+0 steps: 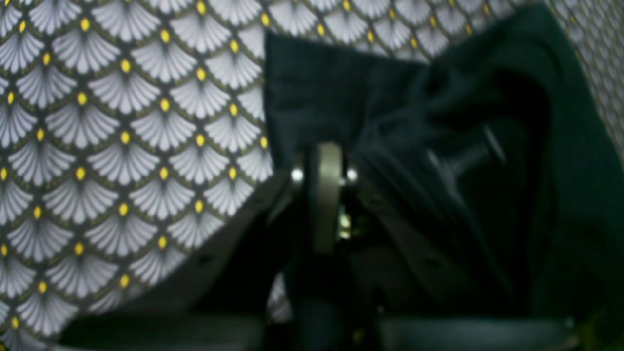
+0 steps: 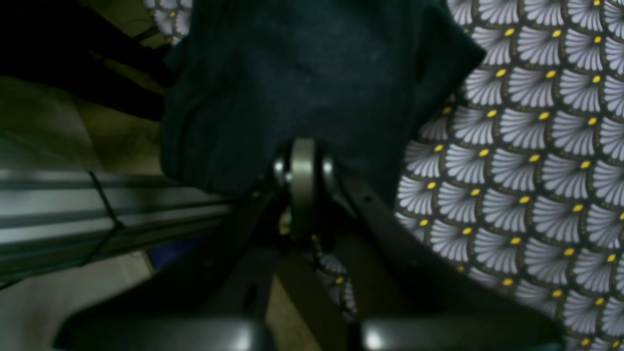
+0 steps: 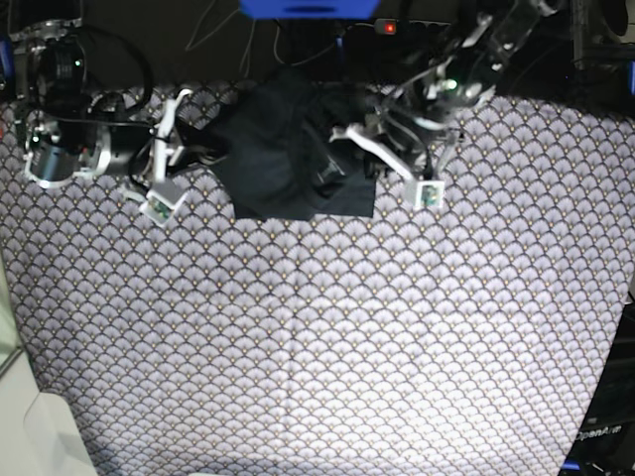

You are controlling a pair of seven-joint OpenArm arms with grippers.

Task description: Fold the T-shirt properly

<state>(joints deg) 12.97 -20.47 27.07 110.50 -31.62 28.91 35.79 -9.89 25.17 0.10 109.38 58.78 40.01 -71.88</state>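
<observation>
The dark T-shirt [image 3: 288,159] lies bunched at the far middle of the table, and its lower edge reaches the patterned cloth. My right gripper [image 3: 220,149] meets its left side. In the right wrist view, my right gripper [image 2: 302,163] has its jaws pressed together on a fold of the T-shirt [image 2: 302,73]. My left gripper [image 3: 339,134] comes in at the shirt's right side. The left wrist view shows my left gripper [image 1: 324,163] shut on the T-shirt [image 1: 390,97], which drapes up and to the right of the fingertips.
A scallop-patterned tablecloth [image 3: 317,337] covers the table. A metal rail [image 2: 73,214] runs along the table edge close beside the right gripper. Cables and equipment [image 3: 397,25] crowd the far edge behind the shirt.
</observation>
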